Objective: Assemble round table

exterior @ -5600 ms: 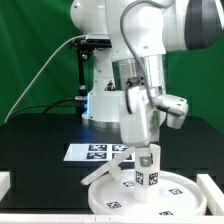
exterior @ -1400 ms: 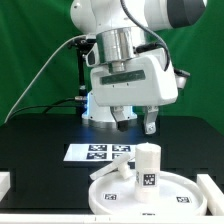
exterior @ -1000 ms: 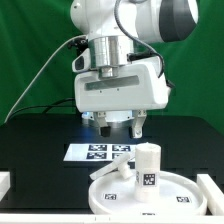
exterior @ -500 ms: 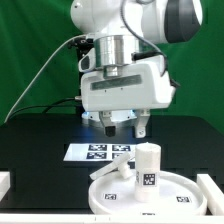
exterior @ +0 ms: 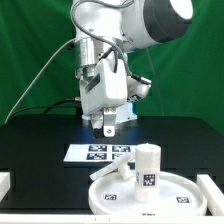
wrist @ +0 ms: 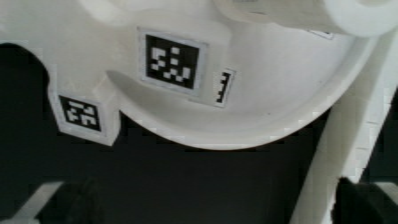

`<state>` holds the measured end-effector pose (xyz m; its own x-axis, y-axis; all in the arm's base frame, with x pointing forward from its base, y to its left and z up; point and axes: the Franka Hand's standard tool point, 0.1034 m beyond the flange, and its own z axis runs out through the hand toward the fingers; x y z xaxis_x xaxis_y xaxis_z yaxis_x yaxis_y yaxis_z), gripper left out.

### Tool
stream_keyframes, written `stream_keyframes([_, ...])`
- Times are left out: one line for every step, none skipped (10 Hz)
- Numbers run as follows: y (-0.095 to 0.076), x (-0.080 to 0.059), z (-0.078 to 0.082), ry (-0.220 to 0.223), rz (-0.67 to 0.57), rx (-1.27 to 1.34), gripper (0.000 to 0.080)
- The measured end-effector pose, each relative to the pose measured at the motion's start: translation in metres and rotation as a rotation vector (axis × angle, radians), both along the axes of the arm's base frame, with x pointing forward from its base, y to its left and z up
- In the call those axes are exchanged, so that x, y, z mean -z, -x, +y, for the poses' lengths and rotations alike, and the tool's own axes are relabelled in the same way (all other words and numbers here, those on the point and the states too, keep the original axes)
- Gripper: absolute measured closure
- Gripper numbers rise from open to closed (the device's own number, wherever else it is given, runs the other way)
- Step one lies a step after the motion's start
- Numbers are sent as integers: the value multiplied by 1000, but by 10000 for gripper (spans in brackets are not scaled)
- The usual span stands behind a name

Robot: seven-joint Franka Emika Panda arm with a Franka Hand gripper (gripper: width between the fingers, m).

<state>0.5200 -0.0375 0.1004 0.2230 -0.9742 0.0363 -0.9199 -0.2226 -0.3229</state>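
The round disc [exterior: 160, 197] lies rim up at the front of the black table. The thick cylindrical leg [exterior: 148, 168] stands upright on it, tag facing front. A smaller white piece [exterior: 114, 172], probably the cross-shaped foot, leans on the disc's rim toward the exterior view's left. My gripper [exterior: 108, 126] hangs above the marker board, well above and apart from the parts. In the wrist view a white tagged part [wrist: 231, 110] fills the middle. The dark fingers [wrist: 54, 205] stand far apart with nothing between them, so the gripper [wrist: 214, 208] is open and empty.
The marker board [exterior: 98, 152] lies flat behind the disc. White blocks sit at the table's front corners on the exterior view's left [exterior: 5, 182] and right [exterior: 211, 183]. A green curtain hangs behind. A white strip [wrist: 331, 170] runs beside one finger.
The gripper, earlier down at the leg on the disc, is now raised. Over the last second the wrist has turned and the gripper has shifted toward the exterior view's left. The parts have not moved.
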Motion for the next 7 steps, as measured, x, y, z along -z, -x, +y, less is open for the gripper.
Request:
stream_keyframes([0, 0, -1, 1, 1, 1, 151])
stream_keyframes([1, 2, -2, -11, 4, 37, 151])
stream_keyframes([3, 3, -3, -37, 6, 116, 151])
stream_keyframes([5, -1, -3, -93, -8, 260, 151])
stream_keyframes([6, -2, 3, -144, -12, 375, 151])
stream_keyframes([6, -4, 8, -197, -22, 503, 151])
stream_keyframes([3, -14, 15, -257, -53, 642, 151])
